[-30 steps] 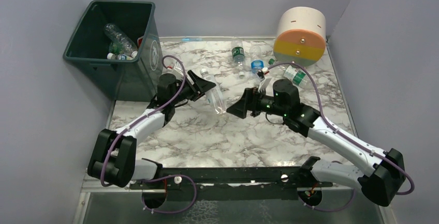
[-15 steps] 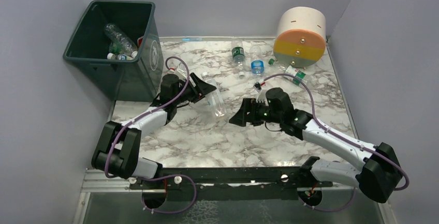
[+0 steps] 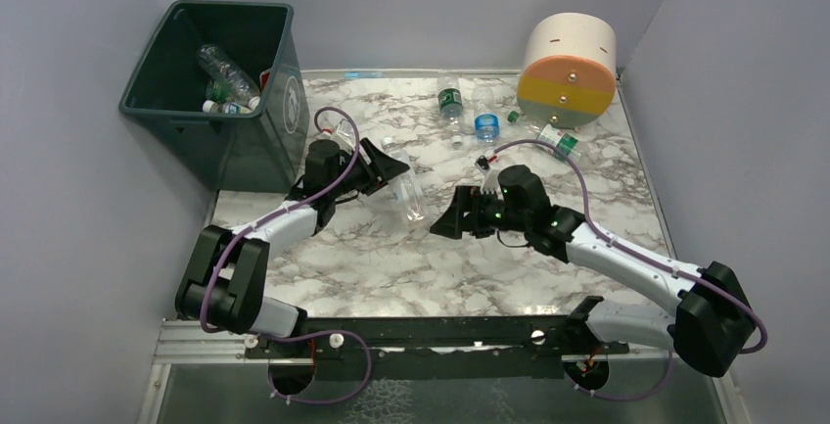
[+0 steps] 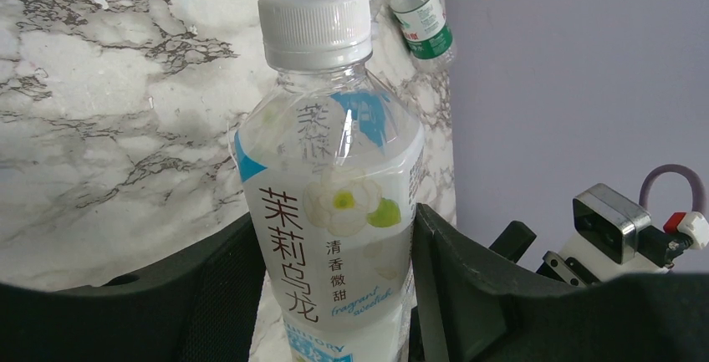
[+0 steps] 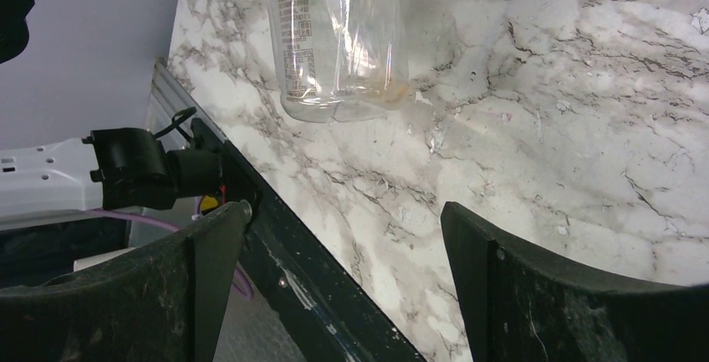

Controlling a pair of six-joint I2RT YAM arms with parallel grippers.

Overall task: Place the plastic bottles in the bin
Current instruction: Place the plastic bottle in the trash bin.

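While the left claw (image 4: 334,237) grips a white-capped bottle (image 4: 322,128), the right claw (image 5: 343,220) gapes empty, apparently facing its base.

The marbled desk (image 3: 391,267) carries the bin (image 3: 191,113) far left and a cream, orange and yellow cylinder (image 3: 568,67) far right. Near the cylinder lie a green-labelled bottle (image 3: 450,101), a blue-labelled bottle (image 3: 486,126) and a third bottle (image 3: 555,139). The clear bottle (image 3: 407,192) mid-desk doesn't touch the cylinder.

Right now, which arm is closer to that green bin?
Left. The left tool grips a clear bottle just right of the bin; the right tool hangs open farther right, mid-table.
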